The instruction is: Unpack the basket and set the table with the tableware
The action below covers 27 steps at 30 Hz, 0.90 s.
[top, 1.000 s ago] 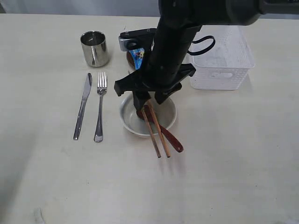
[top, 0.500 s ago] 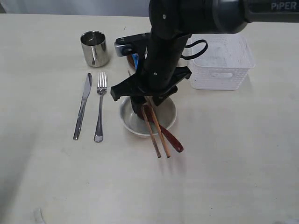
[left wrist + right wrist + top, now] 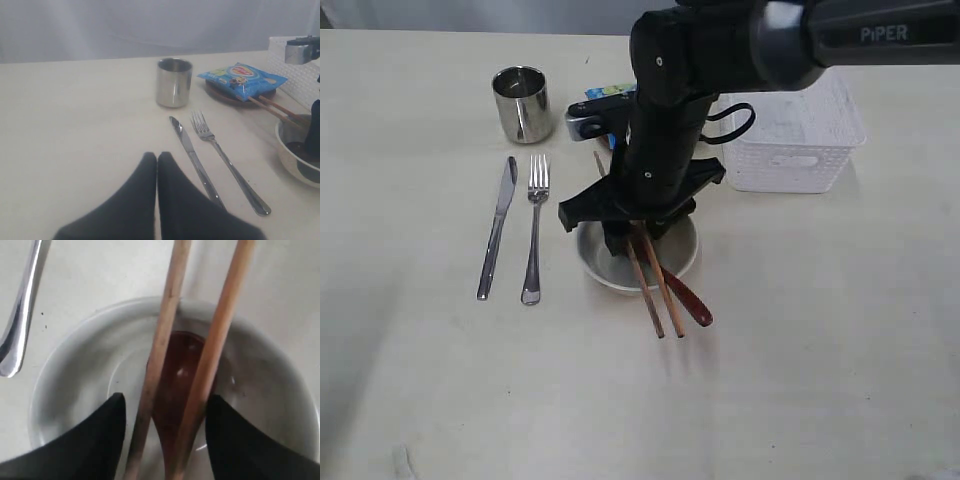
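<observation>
The cream bowl point(image 3: 686, 260) stands mid-table point(image 3: 800, 340) with the wooden chopsticks point(image 3: 653, 292) laid across it and the reddish-brown spoon point(image 3: 688, 299) in it. My right gripper point(image 3: 623, 236) hangs just over the bowl. In the right wrist view this gripper point(image 3: 166, 407) is open; its fingers straddle both chopsticks point(image 3: 164, 320) without touching them, above the spoon point(image 3: 179, 367) and bowl point(image 3: 65, 372). The steel cup point(image 3: 522, 103), knife point(image 3: 498, 226) and fork point(image 3: 534, 226) lie to the left. The white basket point(image 3: 792, 135) stands at the right. My left gripper point(image 3: 157, 157) is shut and empty.
A blue chip packet point(image 3: 242, 79) lies on a small brown plate point(image 3: 222, 96) behind the bowl point(image 3: 292, 152), mostly hidden by the right arm in the exterior view. From the left wrist I see the cup point(image 3: 174, 81), knife point(image 3: 192, 160) and fork point(image 3: 226, 166).
The right arm has leaned slightly left and lower over the bowl, uncovering part of the chip packet. Chopsticks, spoon and bowl have not moved.
</observation>
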Motion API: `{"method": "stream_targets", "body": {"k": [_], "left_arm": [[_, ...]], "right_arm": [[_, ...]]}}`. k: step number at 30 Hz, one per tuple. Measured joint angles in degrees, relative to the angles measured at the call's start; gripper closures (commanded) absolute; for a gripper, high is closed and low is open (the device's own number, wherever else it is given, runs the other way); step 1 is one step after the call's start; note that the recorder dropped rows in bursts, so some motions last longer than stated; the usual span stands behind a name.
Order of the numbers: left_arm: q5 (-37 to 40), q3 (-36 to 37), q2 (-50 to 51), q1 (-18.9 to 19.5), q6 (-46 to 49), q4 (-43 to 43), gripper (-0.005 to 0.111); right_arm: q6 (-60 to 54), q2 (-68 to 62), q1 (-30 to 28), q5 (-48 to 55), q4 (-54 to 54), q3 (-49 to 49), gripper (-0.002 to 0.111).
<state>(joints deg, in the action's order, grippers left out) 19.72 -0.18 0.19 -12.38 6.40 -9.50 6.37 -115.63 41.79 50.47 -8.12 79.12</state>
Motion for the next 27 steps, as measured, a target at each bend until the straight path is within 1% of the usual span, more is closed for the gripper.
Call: {"method": "stream_targets", "body": {"k": [2,10,14,15,24,25,27], "left_arm": [[0.0,0.0,0.0,0.0,0.0,0.0,0.107],[0.0,0.0,0.0,0.0,0.0,0.0,0.107],[0.0,0.0,0.0,0.0,0.0,0.0,0.107],[0.0,0.0,0.0,0.0,0.0,0.0,0.107],[0.0,0.0,0.0,0.0,0.0,0.0,0.107],[0.0,0.0,0.0,0.0,0.0,0.0,0.107],[0.0,0.0,0.0,0.0,0.0,0.0,0.107]], "right_arm": [[0.0,0.0,0.0,-0.1,0.0,0.0,0.076],[0.0,0.0,0.0,-0.4,0.0,0.0,0.077],[0.0,0.0,0.0,-0.4,0.0,0.0,0.092],[-0.2,0.0,0.0,-0.4,0.0,0.0,0.095],[-0.8,0.0,0.0,-0.4,0.0,0.0,0.095],[-1.0,0.0,0.0,-0.4,0.0,0.0,0.093],[-1.0,0.0,0.0,-0.4,0.0,0.0,0.086]]}}
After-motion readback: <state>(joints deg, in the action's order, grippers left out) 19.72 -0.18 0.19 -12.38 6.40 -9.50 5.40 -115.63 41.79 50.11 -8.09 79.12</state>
